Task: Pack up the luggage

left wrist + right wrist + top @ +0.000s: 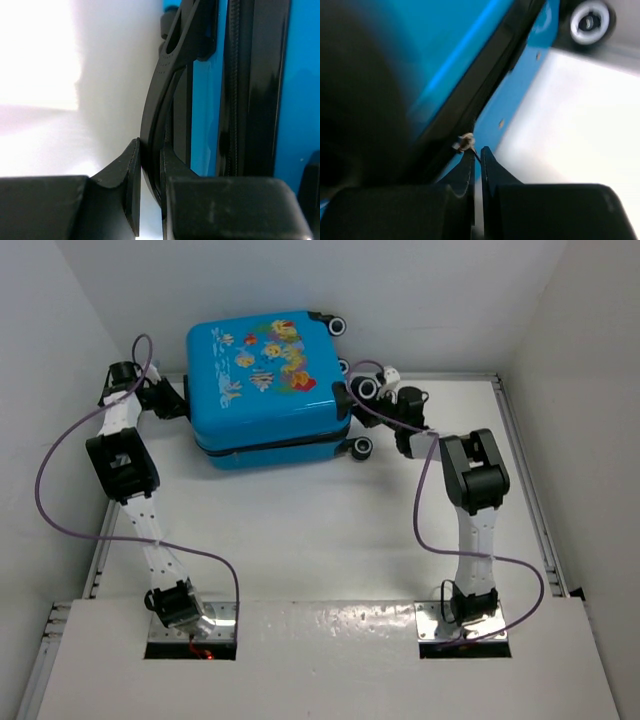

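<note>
White-walled table (pixel 300 540) carries the closed luggage (pixel 265 390) far-centre, left tool (pixel 150 150) pinching its black handle (pixel 160 85), right tool (pixel 476 152) closed on the zipper pull (pixel 465 142).

Bright-blue suitcase (pixel 270 390) with colourful cartoon fish prints, black zipper band (pixel 270 446) and black-and-white wheels (pixel 339 325), on white worktop (pixel 300 530).

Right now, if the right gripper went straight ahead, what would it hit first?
Probably the suitcase: its black zipper band, with a small metal piece, sits just beyond the right gripper, though depth is unclear.
</note>
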Robot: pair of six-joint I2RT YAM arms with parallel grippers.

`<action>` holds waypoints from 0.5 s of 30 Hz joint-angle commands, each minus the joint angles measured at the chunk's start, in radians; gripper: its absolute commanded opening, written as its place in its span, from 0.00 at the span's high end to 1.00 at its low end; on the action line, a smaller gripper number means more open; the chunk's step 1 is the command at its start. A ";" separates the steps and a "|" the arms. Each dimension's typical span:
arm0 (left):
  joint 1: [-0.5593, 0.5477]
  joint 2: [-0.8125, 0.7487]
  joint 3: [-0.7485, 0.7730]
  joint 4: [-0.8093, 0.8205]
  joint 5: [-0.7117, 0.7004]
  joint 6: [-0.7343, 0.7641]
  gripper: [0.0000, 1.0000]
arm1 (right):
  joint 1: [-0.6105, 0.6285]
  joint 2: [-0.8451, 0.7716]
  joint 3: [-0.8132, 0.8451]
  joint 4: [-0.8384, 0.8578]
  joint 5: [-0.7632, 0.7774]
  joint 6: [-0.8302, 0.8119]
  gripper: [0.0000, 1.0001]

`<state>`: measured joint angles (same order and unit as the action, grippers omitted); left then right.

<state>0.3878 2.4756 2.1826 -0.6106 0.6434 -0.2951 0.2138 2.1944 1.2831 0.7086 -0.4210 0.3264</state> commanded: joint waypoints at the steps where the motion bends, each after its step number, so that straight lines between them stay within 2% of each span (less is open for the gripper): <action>1: 0.132 0.106 -0.017 0.098 -0.340 0.149 1.00 | -0.082 0.168 0.330 -0.064 0.459 0.094 1.00; 6: 0.141 0.076 -0.066 0.133 -0.312 0.163 1.00 | -0.073 0.329 0.534 -0.093 0.473 0.117 1.00; 7: 0.141 0.075 -0.066 0.133 -0.295 0.163 1.00 | -0.068 0.344 0.617 -0.104 0.472 0.117 1.00; 9: 0.141 0.065 -0.066 0.143 -0.240 0.163 1.00 | -0.071 0.424 0.680 -0.132 0.476 0.120 1.00; 10: 0.141 0.065 -0.075 0.155 -0.226 0.163 0.96 | -0.068 0.465 0.779 -0.152 0.475 0.120 1.00; 11: 0.141 0.046 -0.096 0.155 -0.226 0.163 0.79 | -0.059 0.506 0.810 -0.171 0.475 0.120 1.00; 13: 0.141 -0.015 -0.127 0.196 -0.205 0.163 0.66 | -0.053 0.559 0.906 -0.204 0.476 0.126 1.00; 14: 0.141 -0.044 -0.177 0.215 -0.205 0.137 0.49 | -0.042 0.573 0.947 -0.215 0.481 0.129 1.00; 15: 0.141 -0.079 -0.205 0.238 -0.196 0.128 0.43 | -0.036 0.576 0.944 -0.206 0.475 0.126 1.00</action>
<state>0.4107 2.4321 2.0636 -0.4412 0.6636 -0.2546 0.2283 2.7045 2.1193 0.4946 -0.3042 0.4454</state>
